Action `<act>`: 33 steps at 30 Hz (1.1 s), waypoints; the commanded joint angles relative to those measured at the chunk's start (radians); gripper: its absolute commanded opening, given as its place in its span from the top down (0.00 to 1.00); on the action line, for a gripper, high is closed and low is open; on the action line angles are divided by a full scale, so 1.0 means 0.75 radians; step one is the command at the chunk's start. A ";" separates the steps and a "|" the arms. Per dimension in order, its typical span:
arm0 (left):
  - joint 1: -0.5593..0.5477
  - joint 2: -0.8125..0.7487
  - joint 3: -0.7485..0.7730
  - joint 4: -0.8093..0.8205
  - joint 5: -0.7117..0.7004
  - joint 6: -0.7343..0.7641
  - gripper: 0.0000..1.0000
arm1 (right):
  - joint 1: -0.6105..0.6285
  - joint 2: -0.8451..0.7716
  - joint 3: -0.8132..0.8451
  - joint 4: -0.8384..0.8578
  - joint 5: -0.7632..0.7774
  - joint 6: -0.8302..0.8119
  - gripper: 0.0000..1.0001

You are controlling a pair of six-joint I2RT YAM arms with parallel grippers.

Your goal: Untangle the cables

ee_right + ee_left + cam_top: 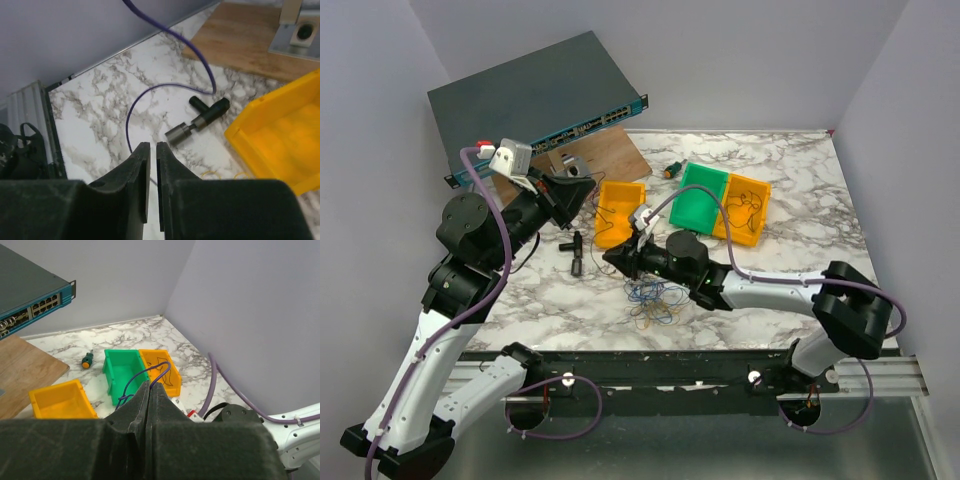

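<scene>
Table [790, 190]: marble-look top, white veined with grey, smooth with a slight sheen.
Board [610, 155], beyond the left gripper [150, 386]: brown wood grain, matt.
Left gripper and right gripper [153, 146]: matt black fingers with a faintly grainy surface.
Yellow bin [280, 135], just right of the right gripper: smooth moulded plastic, lightly glossy.
Green bin [112, 385] and orange bin [175, 380], ahead of the left gripper: the same smooth plastic.
Fitting [197, 120], ahead of the right gripper: matt black body with a bare silvery metal end.
Cables [655, 300]: hair-thin, with smooth, plastic-looking sheaths.
Network switch [530, 95]: matt dark grey casing that looks like painted metal.
Right arm shell [770, 292]: glossy white plastic.
</scene>
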 commanded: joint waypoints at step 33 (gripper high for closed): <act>0.007 0.054 -0.048 0.081 0.055 -0.021 1.00 | -0.041 -0.048 0.081 -0.086 0.068 -0.005 0.99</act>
